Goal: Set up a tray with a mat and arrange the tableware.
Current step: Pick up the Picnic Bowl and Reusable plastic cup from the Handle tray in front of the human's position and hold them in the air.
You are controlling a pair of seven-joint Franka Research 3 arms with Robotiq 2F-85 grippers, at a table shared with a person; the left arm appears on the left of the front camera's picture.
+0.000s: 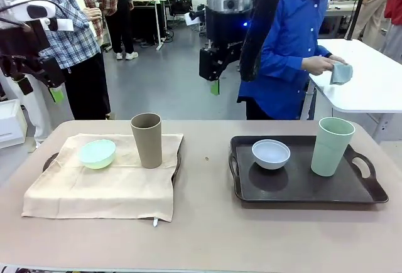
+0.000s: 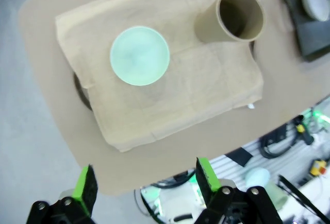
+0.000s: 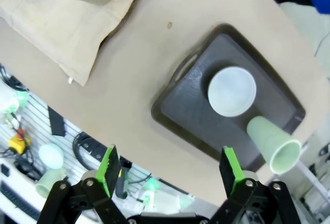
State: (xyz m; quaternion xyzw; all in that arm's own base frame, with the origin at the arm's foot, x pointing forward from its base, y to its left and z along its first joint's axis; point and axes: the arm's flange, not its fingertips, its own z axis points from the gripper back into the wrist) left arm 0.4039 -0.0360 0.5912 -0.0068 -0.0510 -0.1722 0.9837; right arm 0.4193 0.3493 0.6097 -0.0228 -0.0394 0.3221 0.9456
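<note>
Left wrist view: my left gripper (image 2: 144, 180) hangs empty, jaws wide, high above the table (image 2: 289, 95). Beyond it the mat (image 2: 170, 95) carries the mint-green bowl (image 2: 139, 55) at left and the tan-brown cup (image 2: 232, 18) by its far edge. My right gripper (image 3: 169, 163), equally wide and empty, faces the bare strip between the mat and the dark tray (image 3: 191, 110), which holds the white bowl (image 3: 231, 91) and the pale-green cup (image 3: 270, 141).

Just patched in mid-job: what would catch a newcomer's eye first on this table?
Two trays sit side by side: the left tray is draped with a tan mat carrying a mint-green bowl and a tan-brown cup, while the dark right tray lies bare under a white bowl and a pale-green cup. The left gripper and right gripper hang open above the table, holding nothing.
</note>
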